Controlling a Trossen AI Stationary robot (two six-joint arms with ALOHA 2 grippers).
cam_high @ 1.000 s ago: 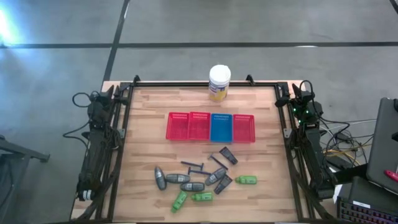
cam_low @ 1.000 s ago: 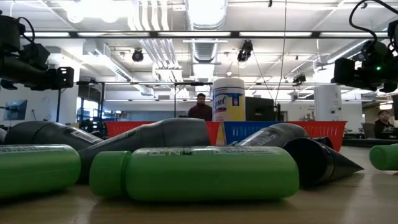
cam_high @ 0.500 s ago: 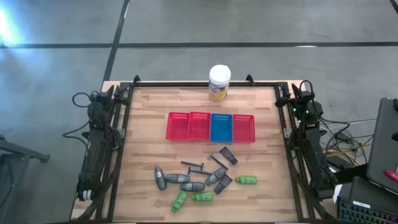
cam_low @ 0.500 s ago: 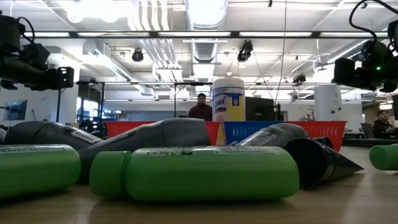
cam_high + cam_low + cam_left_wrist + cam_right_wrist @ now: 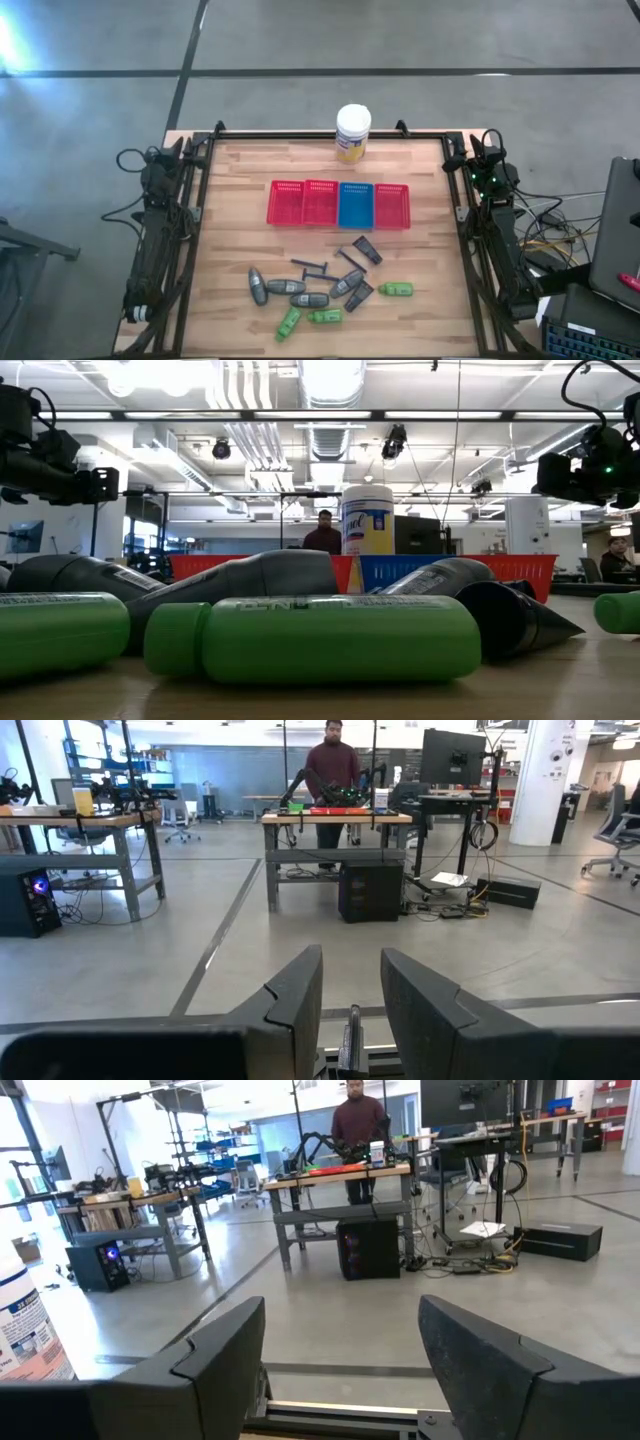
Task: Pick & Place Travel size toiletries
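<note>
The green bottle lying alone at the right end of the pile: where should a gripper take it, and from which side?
Grip the green bottle across its middle, coming straight down. It lies flat, long axis left-right, apart from the dark tube beside it, so both long sides look free. The right gripper, parked open at the table's edge, seems nearer.

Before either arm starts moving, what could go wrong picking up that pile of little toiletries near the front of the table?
1. The toiletries lie packed and touching, so fingers closing on one grey tube may nudge or catch a neighbour.
2. The green bottles lie on their sides and could roll if bumped.
3. The thin dark sticks lie flat on the table, leaving little to grip.
Both the left gripper and the right gripper wait at the table's edges.
</note>
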